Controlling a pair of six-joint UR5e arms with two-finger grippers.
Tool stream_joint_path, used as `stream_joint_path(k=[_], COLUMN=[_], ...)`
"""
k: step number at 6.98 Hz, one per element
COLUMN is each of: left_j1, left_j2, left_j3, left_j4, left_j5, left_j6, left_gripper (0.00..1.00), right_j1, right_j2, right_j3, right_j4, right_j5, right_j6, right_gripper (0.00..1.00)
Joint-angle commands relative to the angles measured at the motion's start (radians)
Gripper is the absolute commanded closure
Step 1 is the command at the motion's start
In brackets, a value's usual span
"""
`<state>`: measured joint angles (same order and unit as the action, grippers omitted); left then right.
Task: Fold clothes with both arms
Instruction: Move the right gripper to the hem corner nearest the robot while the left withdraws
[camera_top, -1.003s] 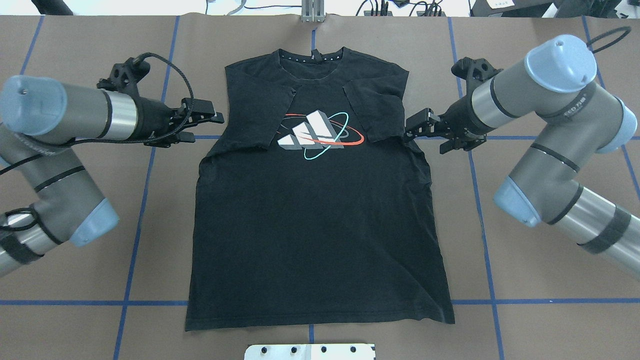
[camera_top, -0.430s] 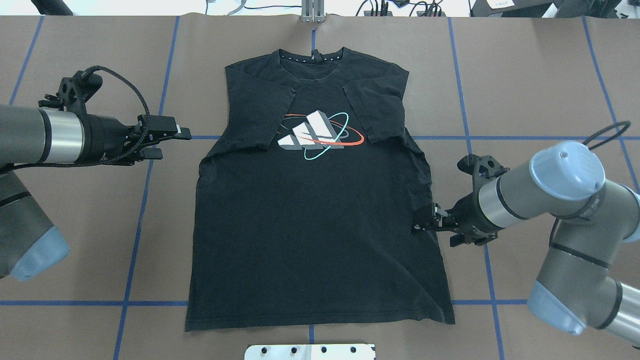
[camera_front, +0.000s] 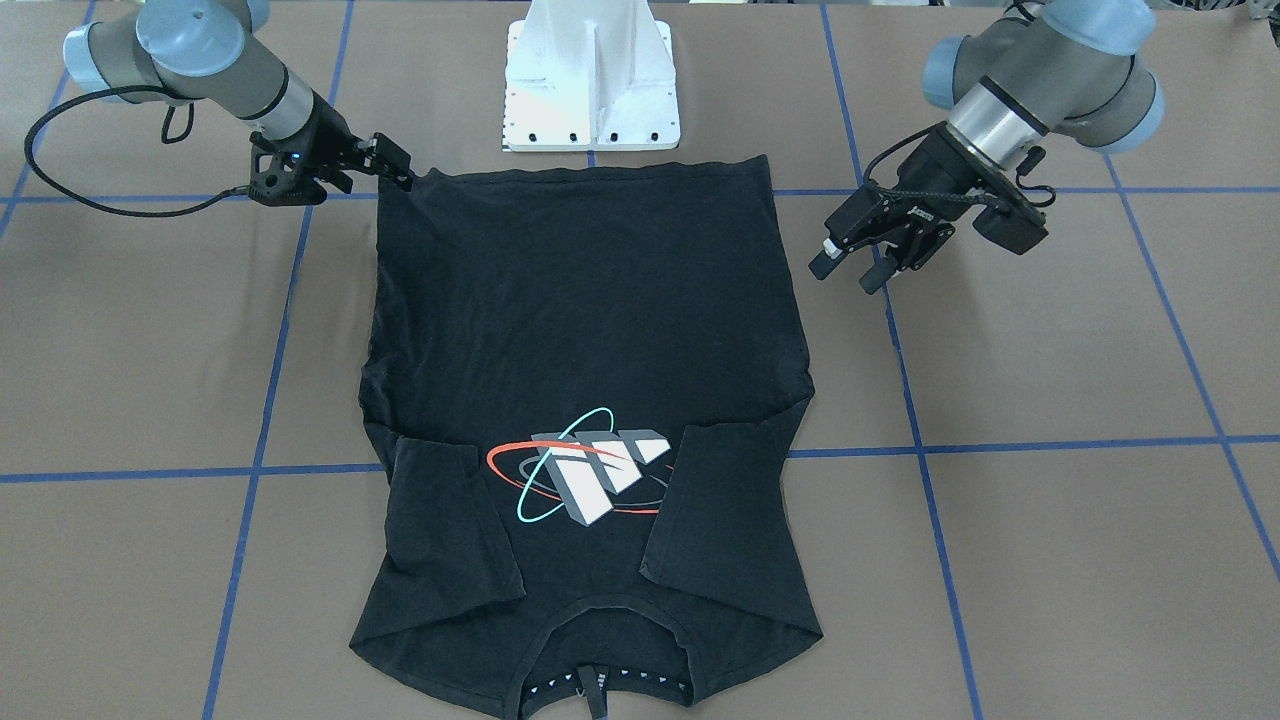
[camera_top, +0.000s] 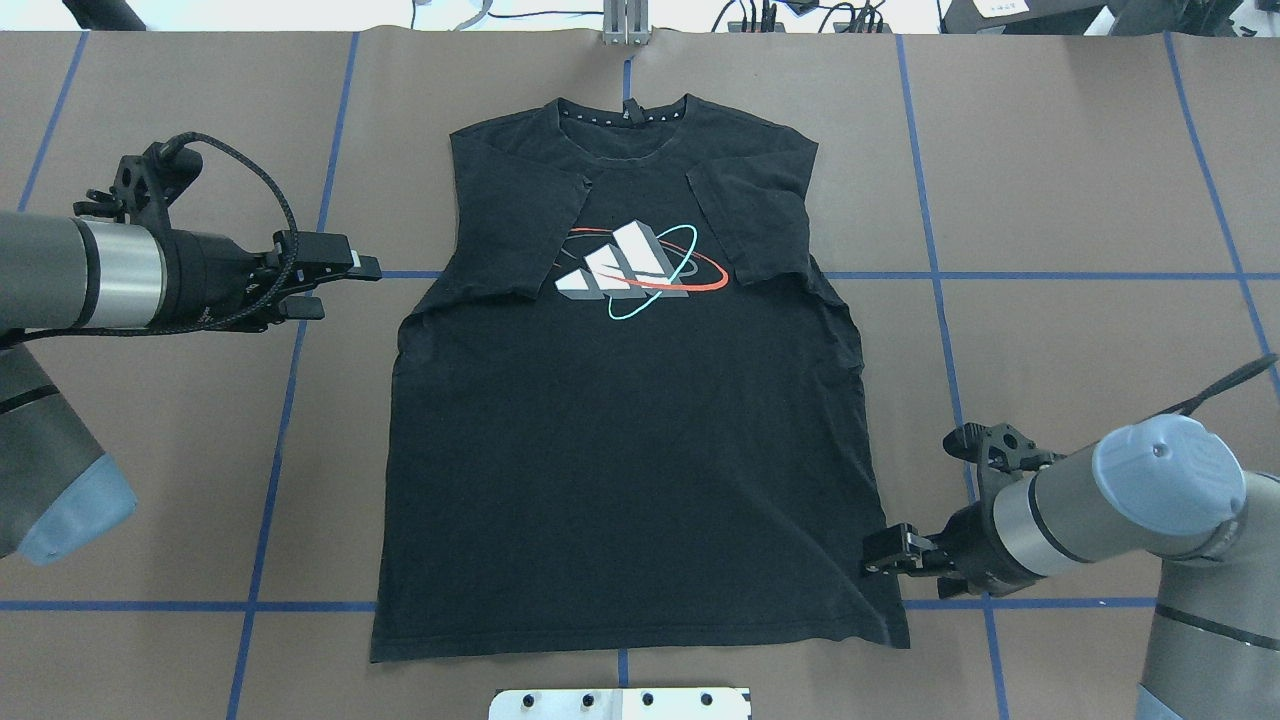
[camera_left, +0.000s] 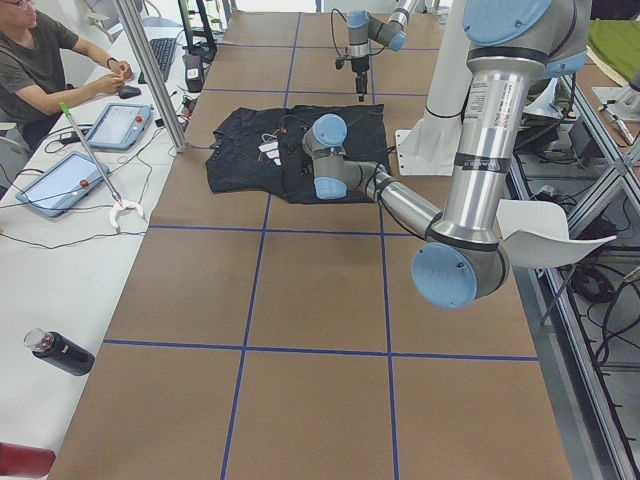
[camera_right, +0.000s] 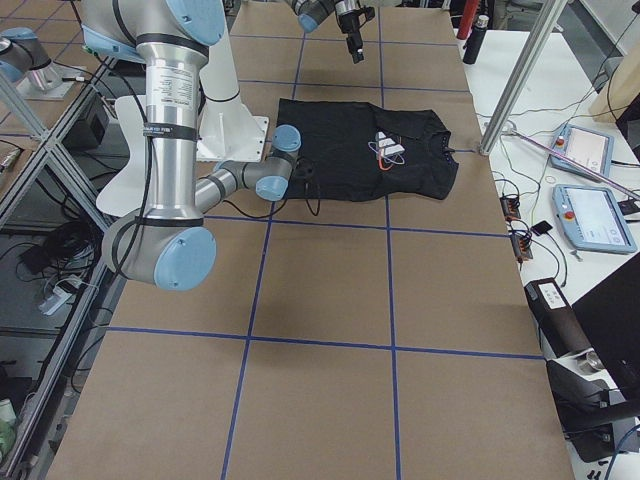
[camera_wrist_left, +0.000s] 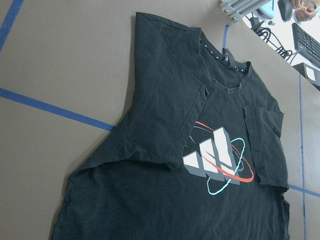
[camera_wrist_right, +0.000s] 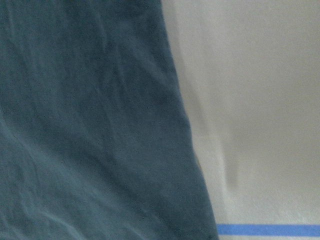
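Though both sleeves lie folded inward, T-shirt body is unfolded; left gripper jaws released, right gripper at near-right hem, jaws open.

- Overhead: from pedestal side, looks forward and down; whole T-shirt framed.
- Front: across table, steep, faces pedestal; same shirt, collar nearest.
- Sides: table ends, far back.
- Left wrist: oblique, near. Right wrist: very close on shirt's edge.
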<state>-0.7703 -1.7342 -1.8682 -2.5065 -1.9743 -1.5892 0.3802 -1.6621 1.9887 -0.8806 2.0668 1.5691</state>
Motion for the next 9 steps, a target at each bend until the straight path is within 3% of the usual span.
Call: stream_joint_path(k=[1, 4, 9], left_j1=[0.0, 0.0, 0.0], left_j2=[0.001, 0.002, 0.004], left_j3=[0.001, 0.006, 0.007], left_j4=[0.0, 0.0, 0.0], left_j5=[0.0, 0.0, 0.0], left_j6=[0.0, 0.003, 0.003], left_gripper=[0.0, 0.0, 0.0], right_j1=[-0.111, -0.124, -0.126], right_j2=[-0.036, -0.031, -0.015], right_j3=[-0.004, -0.01, -0.017], right_j4=[0.065, 0.061, 0.055], right_j5=[-0.089, -0.086, -0.082], right_j6=[0.042, 0.04, 0.04], right_gripper=[0.0, 0.01, 0.18])
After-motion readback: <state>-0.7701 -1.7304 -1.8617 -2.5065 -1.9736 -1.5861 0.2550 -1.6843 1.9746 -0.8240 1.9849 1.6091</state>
